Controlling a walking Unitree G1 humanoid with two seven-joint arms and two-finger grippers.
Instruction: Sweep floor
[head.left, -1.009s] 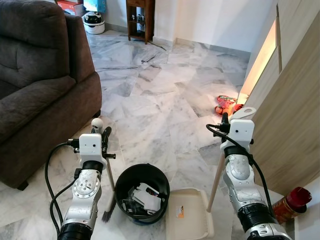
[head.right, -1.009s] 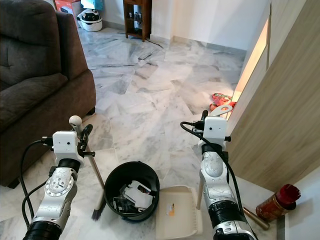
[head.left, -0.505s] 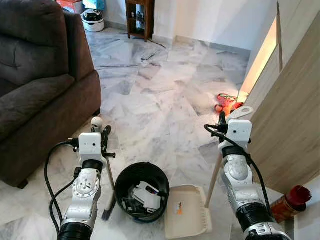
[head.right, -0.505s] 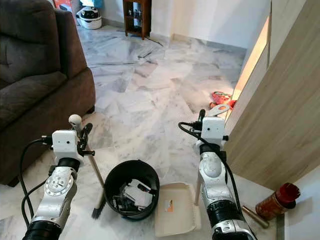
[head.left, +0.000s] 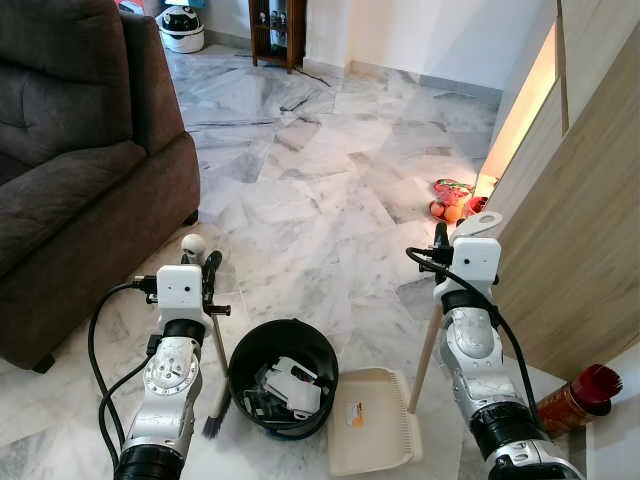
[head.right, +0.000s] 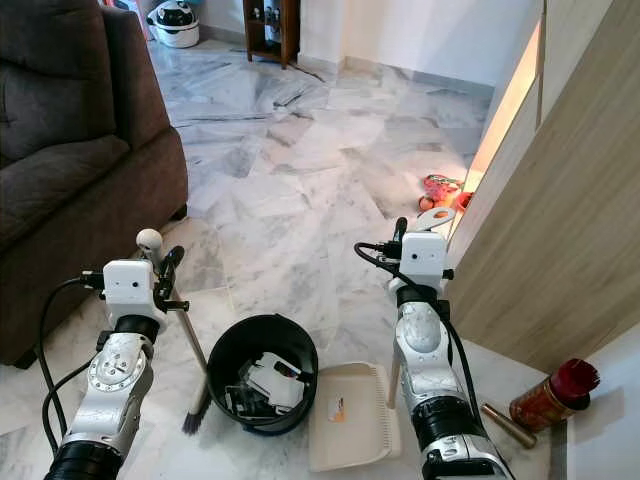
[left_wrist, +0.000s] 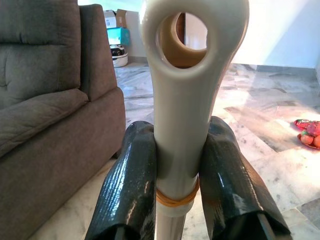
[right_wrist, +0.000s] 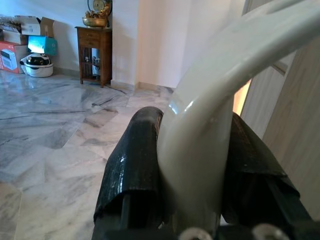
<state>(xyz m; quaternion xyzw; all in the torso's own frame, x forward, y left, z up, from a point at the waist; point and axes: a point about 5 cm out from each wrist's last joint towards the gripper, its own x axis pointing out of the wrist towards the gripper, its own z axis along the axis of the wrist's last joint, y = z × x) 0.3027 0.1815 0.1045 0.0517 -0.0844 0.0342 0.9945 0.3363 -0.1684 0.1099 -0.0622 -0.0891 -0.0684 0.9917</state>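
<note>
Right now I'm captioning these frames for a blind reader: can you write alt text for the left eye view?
The left gripper holds a broom upright and the right gripper holds a dustpan by its handle, flanking a black bin of scraps on a marble floor. A brown sofa stands to the left, a wooden panel to the right.

Black bin; cream dustpan; grey-veined marble floor; brown sofa.
</note>
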